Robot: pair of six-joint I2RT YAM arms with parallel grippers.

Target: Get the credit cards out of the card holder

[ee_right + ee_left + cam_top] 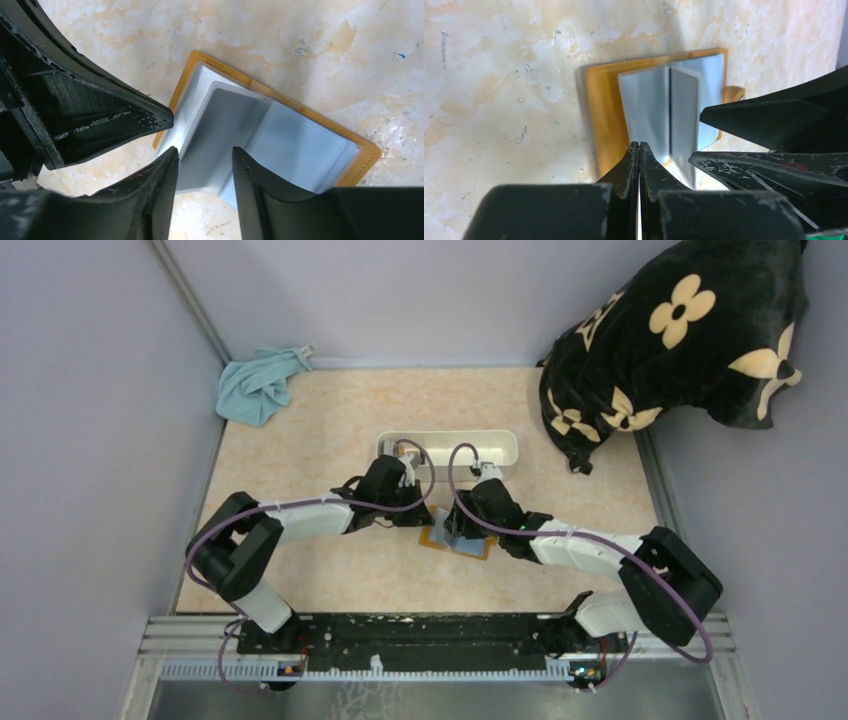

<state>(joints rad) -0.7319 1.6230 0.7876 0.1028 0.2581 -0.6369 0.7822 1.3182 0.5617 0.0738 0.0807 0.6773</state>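
Note:
The orange-brown card holder (458, 538) lies open on the table between both grippers. It also shows in the left wrist view (604, 110) and the right wrist view (280, 97). Its inside shows pale blue-grey leaves (300, 145), and one leaf (227, 120) stands up. I cannot tell cards from sleeves; no dark stripe or tan-gold card shows. My left gripper (639, 145) is shut, pinching the near edge of a pale leaf (646, 105) at the holder's edge. My right gripper (202, 157) is open, its fingers either side of the raised leaf.
A long white tray (447, 448) stands just behind the grippers. A blue cloth (258, 385) lies at the back left corner. A black flowered cushion (680, 335) fills the back right. Grey walls close in both sides.

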